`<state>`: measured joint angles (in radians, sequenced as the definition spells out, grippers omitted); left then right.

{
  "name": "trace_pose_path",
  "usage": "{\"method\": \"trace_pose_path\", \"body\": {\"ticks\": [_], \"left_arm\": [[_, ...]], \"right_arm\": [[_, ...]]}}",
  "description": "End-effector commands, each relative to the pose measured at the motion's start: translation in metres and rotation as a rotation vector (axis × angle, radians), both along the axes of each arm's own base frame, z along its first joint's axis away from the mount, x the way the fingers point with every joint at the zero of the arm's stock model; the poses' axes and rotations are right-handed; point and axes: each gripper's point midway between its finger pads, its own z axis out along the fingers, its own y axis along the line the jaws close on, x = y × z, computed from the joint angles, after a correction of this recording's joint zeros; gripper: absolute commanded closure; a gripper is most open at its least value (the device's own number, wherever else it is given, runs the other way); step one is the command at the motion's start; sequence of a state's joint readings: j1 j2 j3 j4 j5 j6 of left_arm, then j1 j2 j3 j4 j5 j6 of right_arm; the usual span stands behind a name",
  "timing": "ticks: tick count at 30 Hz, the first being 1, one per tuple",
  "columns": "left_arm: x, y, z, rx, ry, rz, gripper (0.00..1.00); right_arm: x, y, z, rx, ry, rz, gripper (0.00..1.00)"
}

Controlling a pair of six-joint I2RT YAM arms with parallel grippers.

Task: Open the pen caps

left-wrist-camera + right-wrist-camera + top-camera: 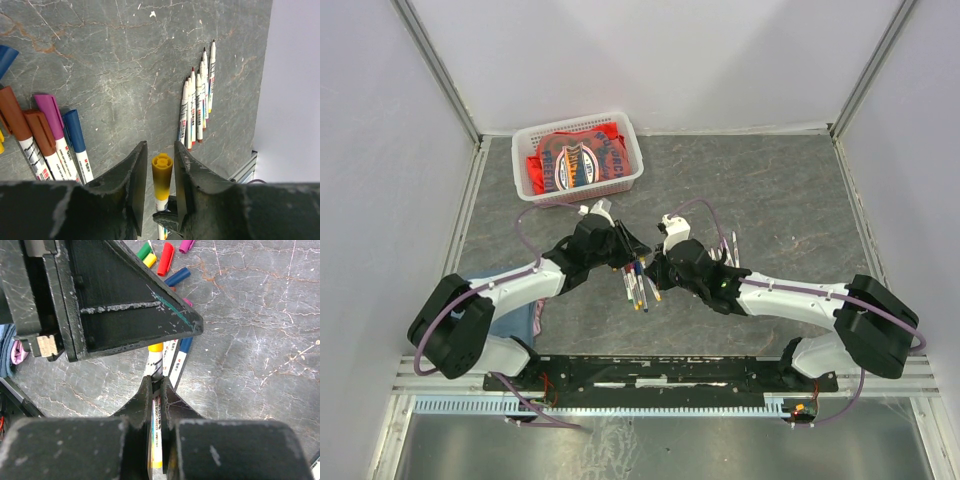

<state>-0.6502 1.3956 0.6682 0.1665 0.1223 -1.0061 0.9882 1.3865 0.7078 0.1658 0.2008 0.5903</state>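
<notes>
Yellow cap sits on the end of a white pen barrel, raised above mid-table and pointing between the fingers of the left gripper. Those jaws stand a little apart, with a thin gap visible on each side of the cap. Right gripper is clamped tight on the pen barrel just behind the cap. Loose caps in green, yellow, red, blue and purple lie on the table beyond. Capped pens with brown, magenta and blue caps lie to one side. A neat row of uncapped pens lies well apart on the other. The table is dark grey, stone-veined and scuffed, enclosed by plain white walls. A white basket holding a red cloth sits at the back left. Both arms reach inward from the near edge, elbows out, wrists nearly nose to nose at centre.
</notes>
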Motion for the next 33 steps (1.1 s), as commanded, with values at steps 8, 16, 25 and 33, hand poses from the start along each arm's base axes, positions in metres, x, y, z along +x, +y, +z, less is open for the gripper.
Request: {"method": "trace_pose_path", "body": {"ticks": [8, 16, 25, 33], "left_arm": [[0.008, -0.004, 0.028, -0.042, -0.073, 0.007, 0.92], [0.006, -0.005, 0.034, -0.058, -0.113, -0.016, 0.97], [0.002, -0.014, 0.047, -0.118, -0.159, -0.073, 0.97], [0.002, -0.021, 0.062, -0.167, -0.181, -0.110, 0.97]], "right_arm": [[0.003, 0.010, 0.020, 0.071, -0.026, 0.006, 0.99], [0.005, 0.000, 0.024, 0.092, -0.037, -0.027, 0.78], [0.003, -0.001, 0.019, 0.169, -0.001, 0.007, 0.71], [0.007, 0.000, 0.017, 0.227, 0.039, 0.031, 0.99]]}}
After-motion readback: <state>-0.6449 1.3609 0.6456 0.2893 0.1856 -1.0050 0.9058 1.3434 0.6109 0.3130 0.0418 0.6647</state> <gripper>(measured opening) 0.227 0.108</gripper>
